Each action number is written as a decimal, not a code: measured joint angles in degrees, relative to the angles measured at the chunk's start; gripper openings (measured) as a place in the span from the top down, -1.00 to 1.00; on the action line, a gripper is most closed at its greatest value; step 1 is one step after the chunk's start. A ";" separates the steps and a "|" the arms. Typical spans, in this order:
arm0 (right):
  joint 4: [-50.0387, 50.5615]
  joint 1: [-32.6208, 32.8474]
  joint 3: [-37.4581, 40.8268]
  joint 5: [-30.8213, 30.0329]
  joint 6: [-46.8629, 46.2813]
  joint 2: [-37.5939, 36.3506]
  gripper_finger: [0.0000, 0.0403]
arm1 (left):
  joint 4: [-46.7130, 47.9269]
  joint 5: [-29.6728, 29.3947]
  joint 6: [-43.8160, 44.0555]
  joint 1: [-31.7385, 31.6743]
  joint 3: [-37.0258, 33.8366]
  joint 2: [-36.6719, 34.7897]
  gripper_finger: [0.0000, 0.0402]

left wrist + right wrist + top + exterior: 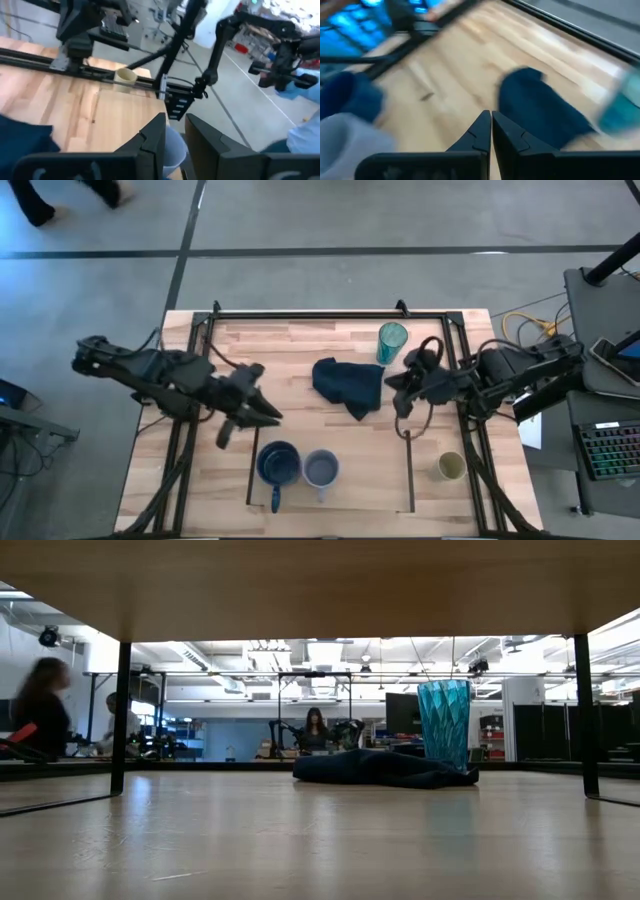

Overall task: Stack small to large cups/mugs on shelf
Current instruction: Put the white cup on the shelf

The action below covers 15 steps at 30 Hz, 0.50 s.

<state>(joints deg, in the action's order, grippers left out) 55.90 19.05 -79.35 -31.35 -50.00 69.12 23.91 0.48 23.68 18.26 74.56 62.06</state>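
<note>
Left hand (262,412), fingers slightly apart and empty, hangs just beside the mug (278,465) on the shelf (370,480). Right hand (397,388), closed and empty, hovers beside the cloth (348,384).

Grey floor (400,215), bright ceiling lights (330,652)

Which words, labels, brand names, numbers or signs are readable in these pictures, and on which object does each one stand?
None can be read.
Dark blue mug, grey-blue cup, beige cup, teal tumbler and dark blue cloth: no print visible.
Keyboard at the table's right: key legends too small to read.
Room behind the table in the low view: any signs are too small and blurred.
</note>
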 joint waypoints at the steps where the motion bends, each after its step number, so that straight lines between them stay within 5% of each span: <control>1: 2.66 -0.56 0.00 -0.14 -2.46 -0.39 0.96 | -0.38 -0.52 0.90 -0.19 -1.45 -1.62 0.71; 7: 18.41 -1.70 0.00 1.92 -17.46 -1.64 0.96 | -0.63 -1.06 4.49 -0.29 -9.66 -9.30 0.71; 15: 33.28 -1.62 0.02 19.69 -31.60 -0.74 0.94 | -0.73 -1.21 6.01 -0.30 -16.08 -16.31 0.71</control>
<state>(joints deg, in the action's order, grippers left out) 89.18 17.43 -79.33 -11.66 -81.60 68.39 23.17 -0.73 29.69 17.96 58.48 45.75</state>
